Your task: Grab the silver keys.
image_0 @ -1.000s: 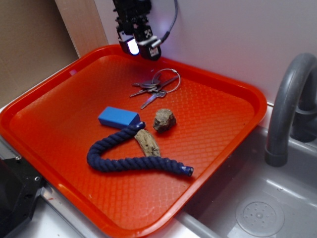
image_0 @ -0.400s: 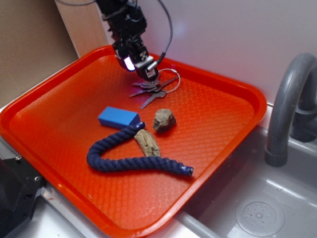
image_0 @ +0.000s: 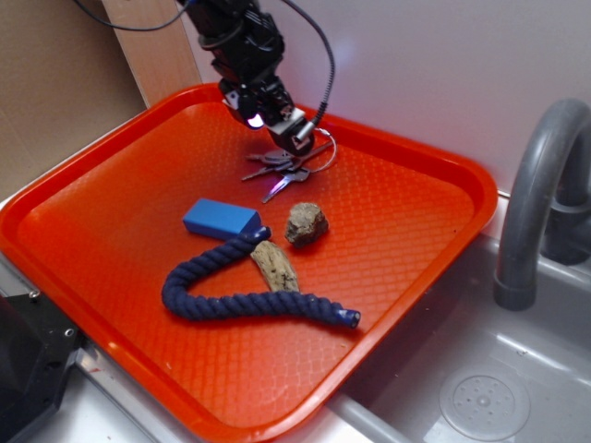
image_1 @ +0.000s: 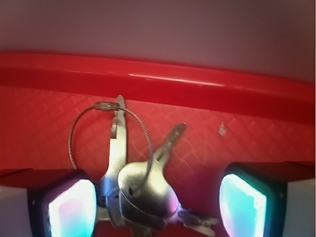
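1. The silver keys (image_0: 282,172) lay flat on the red tray (image_0: 417,240), toward its far rim and near the white wall (image_0: 434,65), their blades fanned out and the thin wire ring (image_1: 79,129) at the far end.
2. From the wrist view, the key heads (image_1: 145,197) sat right between the two glowing fingertip pads (image_1: 71,207), with one blade angling off toward the rim.
3. The gripper (image_0: 280,129) was low over the bunch, jaws spread wide on either side of the keys and not pressing on them; nothing was held.
4. Nearer the camera, a blue block (image_0: 221,220) rested on the tray, well apart from the keys.
5. A brown rock (image_0: 306,223) sat just beside a sliver of wood (image_0: 275,266).
6. A navy rope (image_0: 249,295) curled around the front, touching the block's corner.
7. A grey faucet (image_0: 540,194) rose over the sink (image_0: 480,388) at right.
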You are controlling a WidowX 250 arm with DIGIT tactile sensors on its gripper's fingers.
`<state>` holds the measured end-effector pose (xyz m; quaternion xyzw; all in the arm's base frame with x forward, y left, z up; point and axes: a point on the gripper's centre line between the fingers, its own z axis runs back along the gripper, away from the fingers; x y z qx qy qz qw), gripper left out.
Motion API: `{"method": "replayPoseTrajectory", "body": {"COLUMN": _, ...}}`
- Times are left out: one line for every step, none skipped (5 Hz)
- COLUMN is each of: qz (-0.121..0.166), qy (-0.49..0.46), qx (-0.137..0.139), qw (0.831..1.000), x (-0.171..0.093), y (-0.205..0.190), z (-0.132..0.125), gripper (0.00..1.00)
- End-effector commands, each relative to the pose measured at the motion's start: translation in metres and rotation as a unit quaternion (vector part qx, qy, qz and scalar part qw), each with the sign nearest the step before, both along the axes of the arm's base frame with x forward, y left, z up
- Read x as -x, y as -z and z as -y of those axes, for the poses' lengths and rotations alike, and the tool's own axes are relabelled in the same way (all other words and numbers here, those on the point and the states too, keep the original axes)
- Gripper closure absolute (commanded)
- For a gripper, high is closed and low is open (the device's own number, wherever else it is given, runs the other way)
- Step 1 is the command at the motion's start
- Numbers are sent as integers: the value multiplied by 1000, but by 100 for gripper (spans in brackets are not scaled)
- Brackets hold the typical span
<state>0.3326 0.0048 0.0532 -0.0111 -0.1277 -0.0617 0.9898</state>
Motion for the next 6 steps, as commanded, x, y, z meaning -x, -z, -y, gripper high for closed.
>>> {"method": "replayPoseTrajectory", "body": {"qz": 13, "qy": 38, "qx": 18, "qw": 999, "x": -25, "y": 0, "z": 10, "gripper": 0}}
{"method": "replayPoseTrajectory", "body": {"qz": 4, "qy": 50, "qx": 33, "qw": 998, "x": -26, "y": 5, "z": 1, "gripper": 0}}
{"method": "replayPoseTrajectory", "body": {"qz": 3, "qy": 52, "qx": 26, "qw": 998, "x": -23, "y": 5, "z": -1, "gripper": 0}}
{"method": "replayPoseTrajectory", "body": {"qz": 7, "qy": 47, "qx": 30, "qw": 998, "x": -21, "y": 9, "z": 1, "gripper": 73}}
{"method": "replayPoseTrajectory", "body": {"qz": 4, "qy": 51, "qx": 27, "qw": 998, "x": -23, "y": 21, "z": 8, "gripper": 100}}
{"method": "replayPoseTrajectory", "body": {"qz": 1, "qy": 51, "qx": 27, "qw": 998, "x": -27, "y": 32, "z": 12, "gripper": 100}}
